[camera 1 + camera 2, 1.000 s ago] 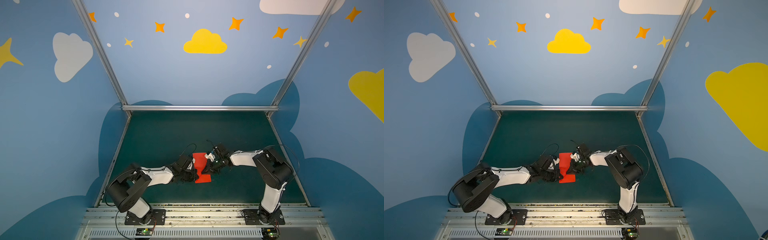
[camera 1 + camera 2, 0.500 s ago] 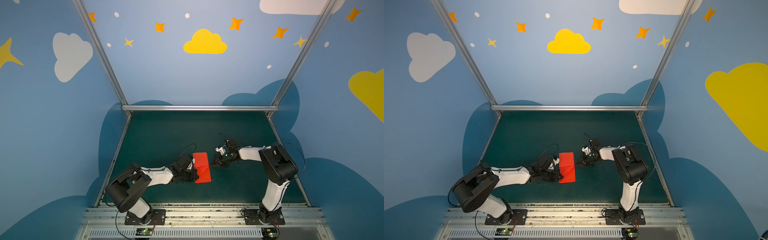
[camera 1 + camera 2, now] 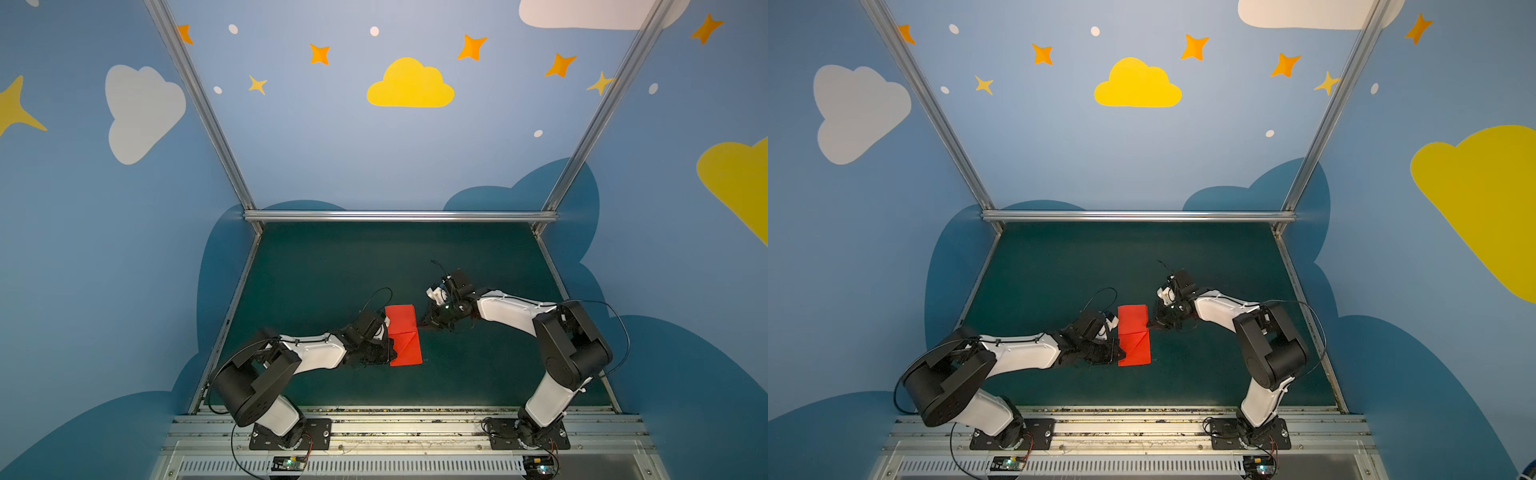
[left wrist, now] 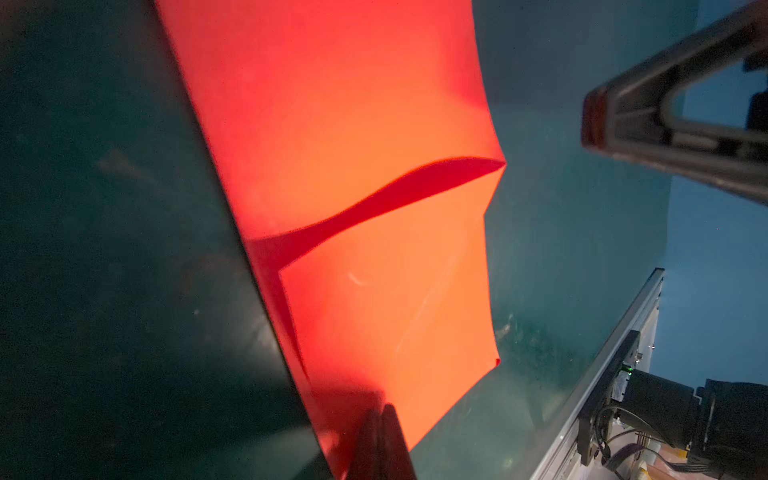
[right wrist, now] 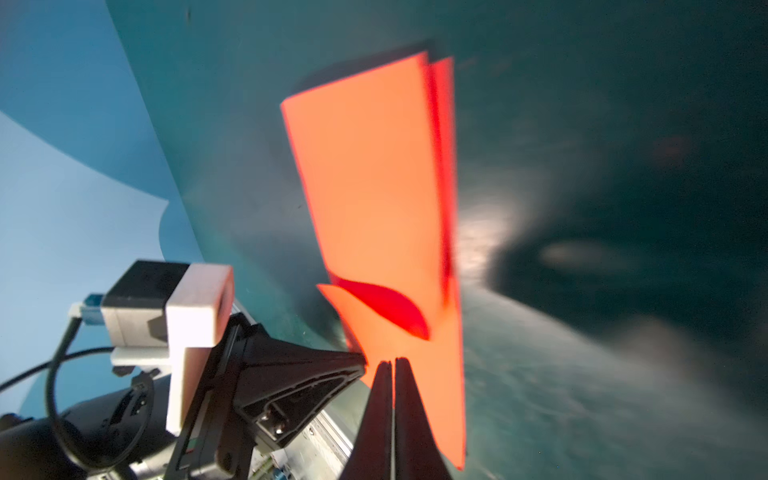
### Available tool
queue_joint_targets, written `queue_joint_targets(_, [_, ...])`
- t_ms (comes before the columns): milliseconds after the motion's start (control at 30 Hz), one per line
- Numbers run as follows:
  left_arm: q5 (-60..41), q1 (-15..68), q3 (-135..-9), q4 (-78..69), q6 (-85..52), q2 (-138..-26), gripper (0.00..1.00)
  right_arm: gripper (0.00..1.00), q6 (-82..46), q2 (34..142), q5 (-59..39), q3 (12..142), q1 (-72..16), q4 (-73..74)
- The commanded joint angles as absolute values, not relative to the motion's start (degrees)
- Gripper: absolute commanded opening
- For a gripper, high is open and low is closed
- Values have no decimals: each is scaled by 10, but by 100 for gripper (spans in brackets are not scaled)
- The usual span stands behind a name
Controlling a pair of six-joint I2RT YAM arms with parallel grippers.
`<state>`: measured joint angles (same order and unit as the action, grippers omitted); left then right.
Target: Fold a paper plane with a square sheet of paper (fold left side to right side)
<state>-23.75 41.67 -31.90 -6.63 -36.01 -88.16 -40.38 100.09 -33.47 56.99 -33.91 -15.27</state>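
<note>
Both sets of fingers are pressed shut with nothing pinched: the left fingers [image 4: 374,453] lie on the near left edge of the square sheet of paper [image 3: 402,332], and the right fingers [image 5: 374,424] sit at its right edge. Folded into a narrow red strip, it lies on the dark green desk [image 3: 332,270], one thin flap bowing up.

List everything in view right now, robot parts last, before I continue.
sheet of paper: one, bright red, folded narrow, lying on the mat between the grippers.
mat: one, dark green, work surface.
frame bars: three, silver, at the mat's far edge and corners.
wall decals: several clouds and stars, yellow, white, orange, behind and beside the mat.
arms: two, white and black, mounted at the near edge.
left gripper: one, black, shut, at the paper's left edge.
right gripper: one, black, shut, at the paper's right edge.
</note>
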Motion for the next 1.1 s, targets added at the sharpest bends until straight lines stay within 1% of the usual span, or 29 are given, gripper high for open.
queue_joint_targets(0, [-222, 417, -318, -5, -351, -879, 4, 0, -421, 1032, -321, 590, -366, -153])
queue_joint_targets(233, [-233, 415, -340, 11, -349, -868, 4, 0, -427, 1084, -300, 577, -377, -129])
queue_joint_targets(433, [-244, 413, -390, 37, -338, -854, 4, 0, -431, 1089, -295, 553, -375, -117])
queue_joint_targets(700, [-264, 412, -436, 17, -326, -928, 4, 0, -438, 1087, -298, 548, -375, -113])
queue_joint_targets(867, [-264, 411, -407, -9, -334, -951, 3, 0, -450, 1087, -313, 544, -372, -102])
queue_joint_targets(1067, [-262, 409, -341, -39, -355, -928, 4, 0, -463, 1086, -328, 539, -367, -87])
